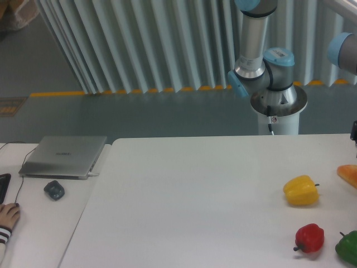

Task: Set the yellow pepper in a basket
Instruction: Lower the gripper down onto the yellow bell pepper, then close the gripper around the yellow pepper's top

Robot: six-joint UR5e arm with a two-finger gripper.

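Sitting on the table (184,212) toward its right side, the yellow pepper (301,190) looks light, glossy, slippery; best pinched across the lobed body. Gripper barely seen at the right edge, jaw opening cannot be told.

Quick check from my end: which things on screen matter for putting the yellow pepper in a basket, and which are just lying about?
For the job:
- yellow pepper, on the white table
- no basket in view; pincer barely visible at the right edge

Lying about:
- red pepper
- green pepper
- orange object at right edge
- laptop
- mouse
- a person's hand
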